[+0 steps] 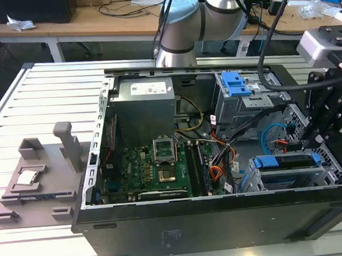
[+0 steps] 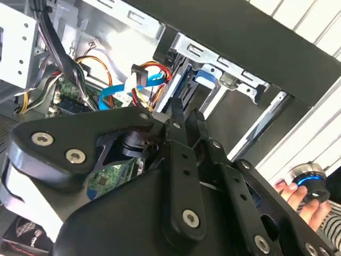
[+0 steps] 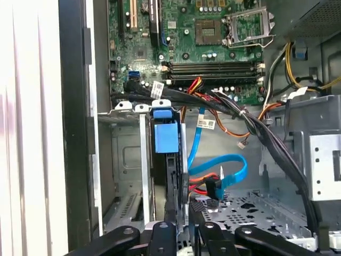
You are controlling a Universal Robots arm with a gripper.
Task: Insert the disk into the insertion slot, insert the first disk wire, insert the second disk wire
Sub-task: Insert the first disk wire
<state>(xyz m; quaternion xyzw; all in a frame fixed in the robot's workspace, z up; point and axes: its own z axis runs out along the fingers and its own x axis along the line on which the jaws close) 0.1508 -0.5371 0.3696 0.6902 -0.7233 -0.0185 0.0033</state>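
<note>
The tool point(image 2: 186, 114) hangs right at the disk point(image 3: 162, 136), reaching in alongside its bright blue carrier; I cannot tell whether it grips the disk. The disk stands edgewise in the insertion slot point(image 3: 125, 160) inside the computer case point(image 1: 212, 230). Just beside it a flat blue wire point(image 3: 226, 165) lies with its connector end loose. The power supply's white label point(image 1: 151, 88) carries print too small to read.

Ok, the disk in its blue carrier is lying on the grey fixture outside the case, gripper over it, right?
No: the exterior view shows the disk in the insertion slot inside the computer case, gripper over it.
</note>
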